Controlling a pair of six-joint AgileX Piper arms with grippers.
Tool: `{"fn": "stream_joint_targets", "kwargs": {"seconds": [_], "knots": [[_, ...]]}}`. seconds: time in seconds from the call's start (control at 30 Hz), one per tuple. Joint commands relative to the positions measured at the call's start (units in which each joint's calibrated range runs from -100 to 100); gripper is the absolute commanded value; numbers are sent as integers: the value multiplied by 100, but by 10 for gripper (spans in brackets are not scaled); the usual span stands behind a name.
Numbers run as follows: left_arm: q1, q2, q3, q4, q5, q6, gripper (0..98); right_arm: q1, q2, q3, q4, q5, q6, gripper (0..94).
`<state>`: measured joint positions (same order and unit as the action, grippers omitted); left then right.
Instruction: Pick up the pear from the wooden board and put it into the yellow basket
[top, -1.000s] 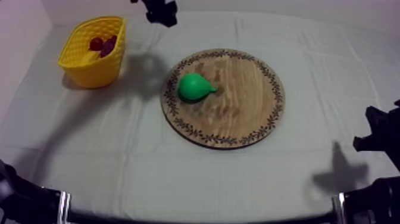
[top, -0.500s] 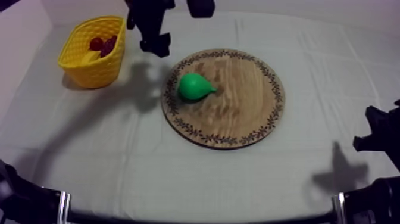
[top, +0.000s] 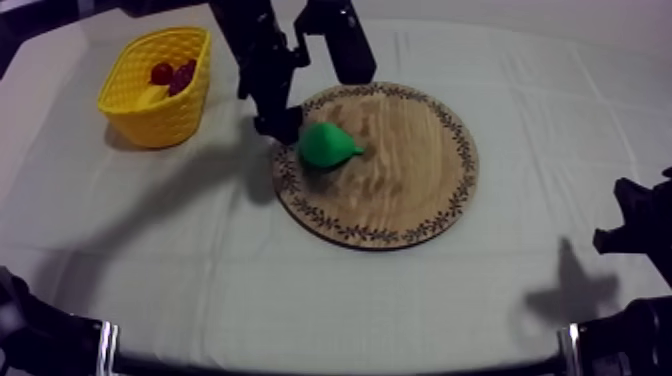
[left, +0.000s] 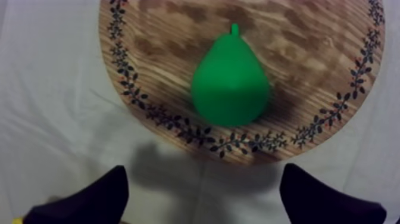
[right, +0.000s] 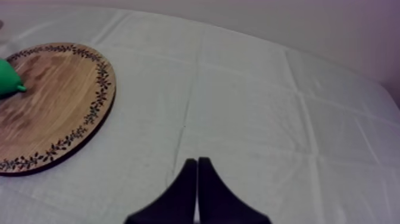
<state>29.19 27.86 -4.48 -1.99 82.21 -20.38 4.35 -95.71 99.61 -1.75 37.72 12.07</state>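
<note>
**Operator:** Where do things stand?

**Guide:** Your left gripper (left: 204, 174) hangs with its fingers spread wide and nothing between them. The pear (left: 231, 83) lies on its side just ahead of the fingertips. It is on the wooden board (top: 405, 175) near the rim, with its stem pointing away from the gripper.

**Operator:** How will it handle?

**Guide:** Judged as a toy, it is light and probably hollow. Its smooth, rounded skin could slip or roll under an off-centre squeeze. Take it across the broad belly, one finger to each side, not at the narrow neck or the stem.

**Operator:** And the surface, the room?

**Guide:** The board is flat and hard, so your fingertips get no give beneath them. The grey-white cloth (top: 200, 260) around it is creased but bare, and room about the pear looks ample. The yellow basket (top: 150, 115) stands on the side of the left gripper away from the board, well apart from the pear, with small red fruit (top: 172, 73) inside. Your right gripper (right: 197, 167), fingers pressed together on nothing, rests well to the right of the board.
</note>
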Motion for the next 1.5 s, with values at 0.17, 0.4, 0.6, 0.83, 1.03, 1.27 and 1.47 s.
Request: {"fn": "stream_joint_targets", "kwargs": {"seconds": [0.17,0.4,0.6,0.83,1.03,1.27,1.47], "knots": [[50,320,-62,133,-301,131,958,1,-5,5,2,-6,2,3],[91,699,-280,263,-372,142,955,1,-5,5,2,-6,2,3],[109,1003,-435,356,-472,123,941,1,-5,5,2,-6,2,3],[119,1321,-603,406,-607,108,929,1,-5,5,2,-6,2,3],[118,1546,-739,474,-706,116,904,1,-5,5,2,-6,2,3],[117,1776,-887,534,-866,145,879,1,-5,5,2,-6,2,3],[98,1909,-983,555,-881,160,866,1,-5,5,2,-6,2,3]]}}
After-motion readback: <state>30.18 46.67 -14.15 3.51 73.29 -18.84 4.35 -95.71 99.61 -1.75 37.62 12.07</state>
